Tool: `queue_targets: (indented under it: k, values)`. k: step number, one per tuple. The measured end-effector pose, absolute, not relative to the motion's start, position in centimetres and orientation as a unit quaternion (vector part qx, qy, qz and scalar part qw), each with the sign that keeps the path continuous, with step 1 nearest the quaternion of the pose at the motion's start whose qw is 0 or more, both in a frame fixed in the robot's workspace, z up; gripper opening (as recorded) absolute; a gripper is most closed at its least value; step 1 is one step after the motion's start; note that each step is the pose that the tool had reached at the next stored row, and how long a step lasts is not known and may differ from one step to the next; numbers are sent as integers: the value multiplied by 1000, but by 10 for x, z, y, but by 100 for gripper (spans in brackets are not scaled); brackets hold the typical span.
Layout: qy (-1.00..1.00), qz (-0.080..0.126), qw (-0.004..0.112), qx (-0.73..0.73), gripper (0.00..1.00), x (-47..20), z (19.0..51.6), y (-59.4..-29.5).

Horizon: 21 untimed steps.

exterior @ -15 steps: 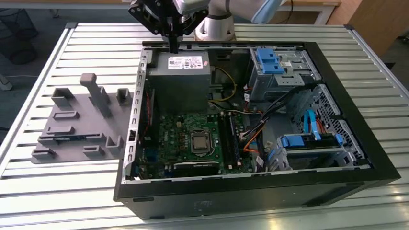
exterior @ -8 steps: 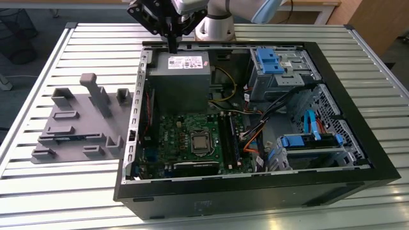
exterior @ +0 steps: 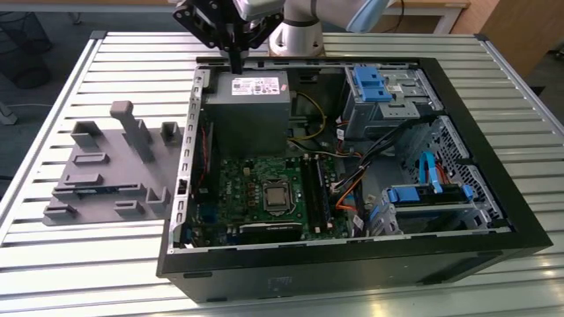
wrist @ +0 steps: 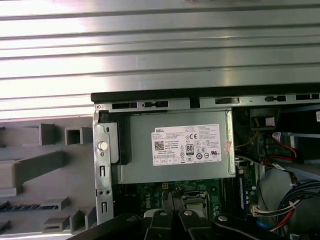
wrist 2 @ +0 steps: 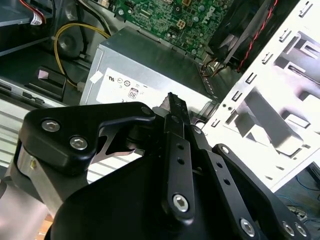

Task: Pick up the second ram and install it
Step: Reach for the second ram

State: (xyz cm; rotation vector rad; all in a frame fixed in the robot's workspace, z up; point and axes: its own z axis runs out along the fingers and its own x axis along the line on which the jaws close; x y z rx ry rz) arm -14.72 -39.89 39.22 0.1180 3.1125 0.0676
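My gripper hangs at the back edge of the open computer case, just above the gray power supply. Its black fingers are pressed together with nothing between them. A slim dark strip that looks like the second ram lies flat in a slot of the gray fixture outside the case, on the exterior view's left, well away from the gripper. In the first wrist view that strip sits low on the fixture. The long black memory slots run beside the processor socket on the green motherboard.
The case lies open on a slatted metal table. Blue drive bays and loose cables fill its side on the exterior view's right. The fixture carries tall upright blocks. The labelled power supply is directly below the wrist.
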Motion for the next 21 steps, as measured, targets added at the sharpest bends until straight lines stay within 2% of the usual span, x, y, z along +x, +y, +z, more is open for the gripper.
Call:
queue_targets:
  k: [21]
  values:
    - [999,22,13,38,11,-168,392,-399]
